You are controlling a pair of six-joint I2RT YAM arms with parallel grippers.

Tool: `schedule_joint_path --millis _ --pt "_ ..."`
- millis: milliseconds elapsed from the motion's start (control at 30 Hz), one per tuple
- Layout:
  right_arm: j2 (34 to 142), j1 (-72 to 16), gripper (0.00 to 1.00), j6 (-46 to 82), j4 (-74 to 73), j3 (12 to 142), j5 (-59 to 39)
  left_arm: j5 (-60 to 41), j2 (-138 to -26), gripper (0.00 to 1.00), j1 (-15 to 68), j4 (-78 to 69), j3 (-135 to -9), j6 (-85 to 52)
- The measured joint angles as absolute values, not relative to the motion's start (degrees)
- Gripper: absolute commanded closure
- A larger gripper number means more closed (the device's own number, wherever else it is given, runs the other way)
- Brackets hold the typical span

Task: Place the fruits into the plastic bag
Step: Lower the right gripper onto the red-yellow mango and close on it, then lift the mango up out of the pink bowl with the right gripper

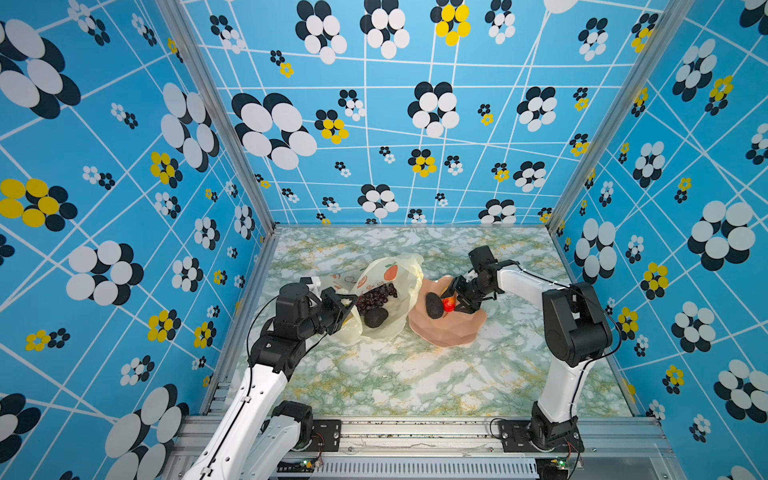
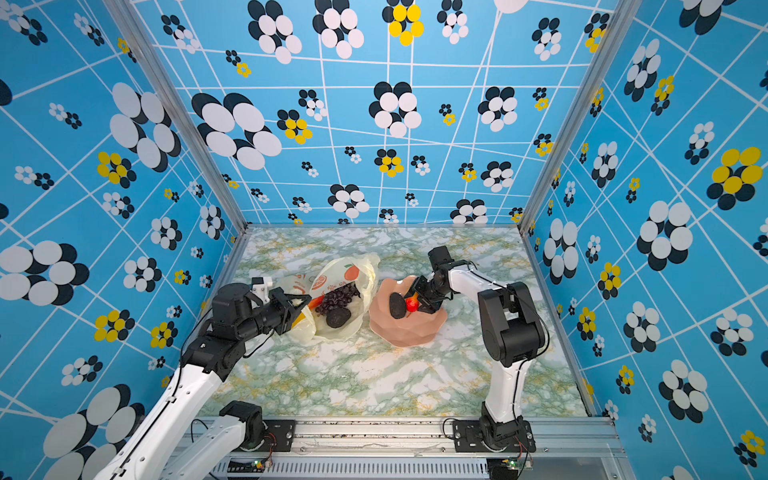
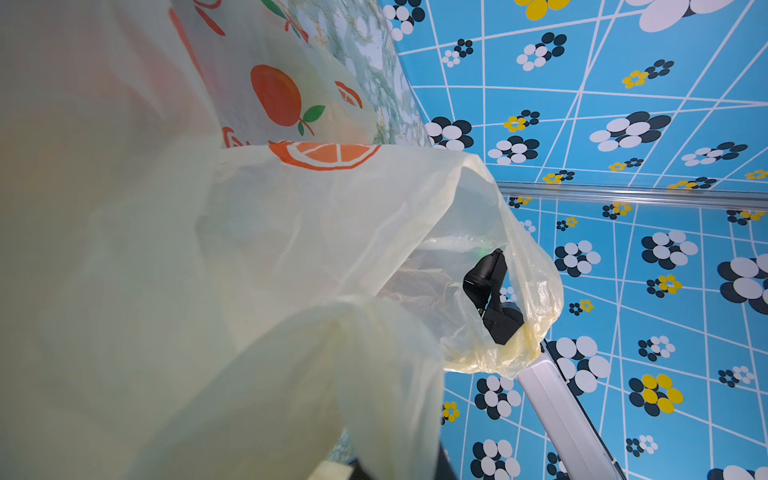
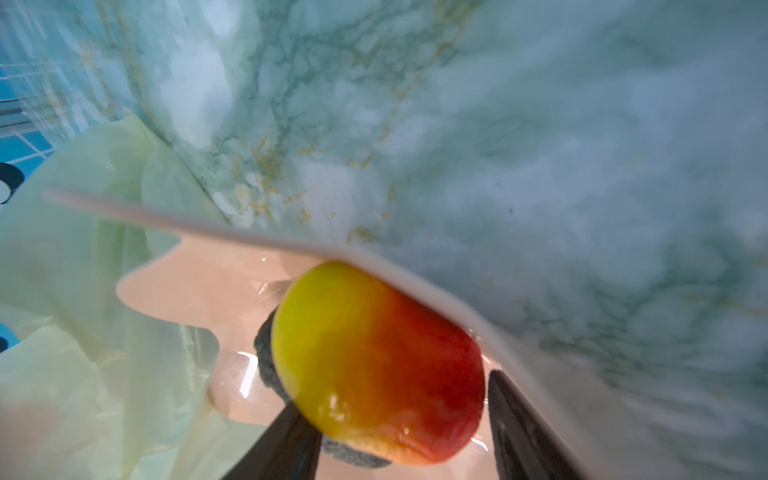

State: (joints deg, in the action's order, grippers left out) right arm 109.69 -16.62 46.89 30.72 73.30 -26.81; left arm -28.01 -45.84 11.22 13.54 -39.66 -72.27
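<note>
Left gripper (image 1: 348,300) (image 2: 300,305), left of centre in both top views: jaws together, pinched on the near-left rim of the plastic bag (image 1: 401,272) (image 2: 360,266), which lies on the marble table (image 1: 395,374) at mid-frame with its mouth open. In the left wrist view the plastic bag (image 3: 332,228) fills most of the frame, blurred up close. Only dark edges of the gripper's own fingers are visible there, at the bottom.

Inside the bag, seen through the mouth: grape bunch (image 1: 376,296) (image 2: 337,298), with a dark bumpy oval (image 1: 375,318) (image 2: 337,316) touching its near side. An orange bit (image 2: 316,300) sits at the bag's left edge, mostly hidden by film and gripper. I cannot tell what it is.

Just right of the bag, touching it: pink bowl (image 1: 449,334) (image 2: 409,334) (image 4: 187,286). In it are a second dark oval (image 1: 434,305) (image 2: 397,305) and, touching its right side, a red-yellow fruit (image 1: 448,304) (image 2: 411,305) (image 4: 374,361). In the right wrist view that oval is almost all hidden behind the fruit; only a grey edge (image 4: 264,357) shows.

Right gripper (image 1: 455,301) (image 2: 420,301) (image 4: 395,395) is down in the bowl, jaws apart around the red-yellow fruit. One finger (image 4: 286,440) is against it; the other (image 4: 523,432) has a thin sliver of bowl showing between, so it is not clamped. Both fingers are cut off by the frame edge.
</note>
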Motion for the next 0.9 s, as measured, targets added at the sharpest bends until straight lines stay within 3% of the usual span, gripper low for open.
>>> schedule_joint_path --millis 500,900 --pt "114.17 -20.53 0.39 40.99 39.24 81.93 -18.35 -30.13 -43.77 1.00 8.54 15.53 -39.38 -72.42" --pt "115.28 -22.22 0.49 38.04 43.29 84.60 -13.93 -31.99 -42.72 1.00 6.55 16.51 -38.76 -72.42"
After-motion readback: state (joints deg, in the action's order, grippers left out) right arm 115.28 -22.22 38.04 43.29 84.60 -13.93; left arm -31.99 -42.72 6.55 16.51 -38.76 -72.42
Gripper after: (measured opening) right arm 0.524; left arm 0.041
